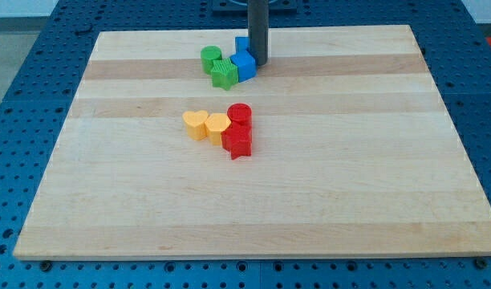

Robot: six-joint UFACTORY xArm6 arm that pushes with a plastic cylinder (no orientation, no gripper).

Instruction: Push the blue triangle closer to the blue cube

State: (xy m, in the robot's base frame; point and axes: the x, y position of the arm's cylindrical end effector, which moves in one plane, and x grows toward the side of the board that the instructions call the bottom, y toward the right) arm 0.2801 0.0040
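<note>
Two blue blocks sit together near the view's top centre. One blue block [244,66] is in front; its shape looks angular but I cannot tell it for sure. The other blue block [241,44] is behind it, partly hidden by the rod. My tip [258,63] rests on the board at the right side of the front blue block, touching or nearly touching it. The two blue blocks touch each other.
A green cylinder [210,58] and a green star-like block [224,75] sit just left of the blue blocks. Two yellow blocks [196,124] [217,127], a red cylinder [240,116] and a red block [238,142] cluster at board centre. The wooden board [350,177] lies on a blue pegboard.
</note>
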